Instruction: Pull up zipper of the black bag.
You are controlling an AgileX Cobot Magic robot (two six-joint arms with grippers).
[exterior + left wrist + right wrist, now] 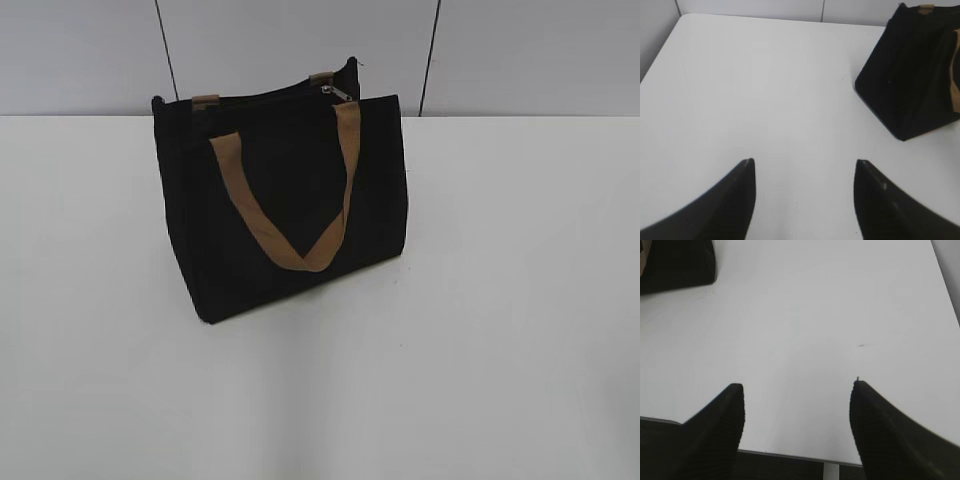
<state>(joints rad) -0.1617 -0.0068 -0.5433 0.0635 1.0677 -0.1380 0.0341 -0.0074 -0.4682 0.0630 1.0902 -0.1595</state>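
Observation:
The black bag stands upright on the white table, left of centre in the exterior view, with a tan strap handle hanging down its front. The zipper pull, small and silver-grey, sits at the right end of the bag's top edge. The bag also shows at the top right of the left wrist view and at the top left corner of the right wrist view. My left gripper is open and empty over bare table, well short of the bag. My right gripper is open and empty near the table's front edge.
The white table stretches round the bag, with a grey panelled wall behind it. The table's front edge runs just under my right gripper. The table's left edge shows in the left wrist view.

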